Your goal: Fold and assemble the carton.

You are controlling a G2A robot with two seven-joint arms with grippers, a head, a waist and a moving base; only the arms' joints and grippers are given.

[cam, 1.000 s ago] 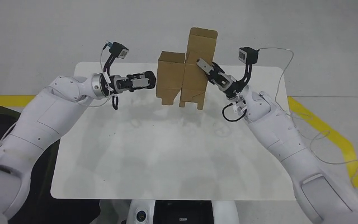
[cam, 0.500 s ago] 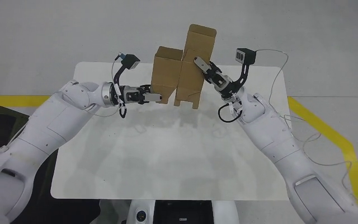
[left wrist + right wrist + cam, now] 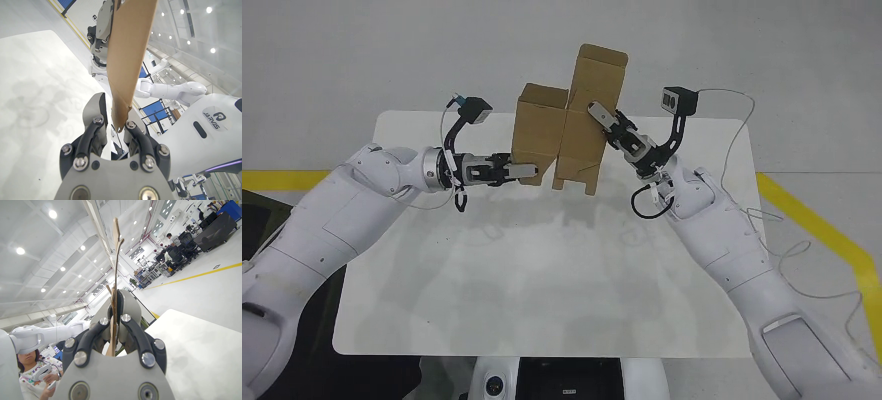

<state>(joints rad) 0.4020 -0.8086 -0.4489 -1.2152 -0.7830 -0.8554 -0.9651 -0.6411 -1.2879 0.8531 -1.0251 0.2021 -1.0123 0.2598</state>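
Your right gripper (image 3: 594,108) is squeezed tight on the brown carton (image 3: 572,125). It holds the carton up in the air over the far side of the white table (image 3: 542,290). The carton stands tall, with small flaps hanging loose at the bottom, and it is not a closed box yet. Your left gripper (image 3: 115,113) is partly open. A bottom corner of the carton sits in the gap between its two fingers. The corner is close against one finger, with space on the other side, so nothing is pinched there. From above, your left gripper points sideways at the low edge of the carton's shorter part, and your right gripper grips the taller part.
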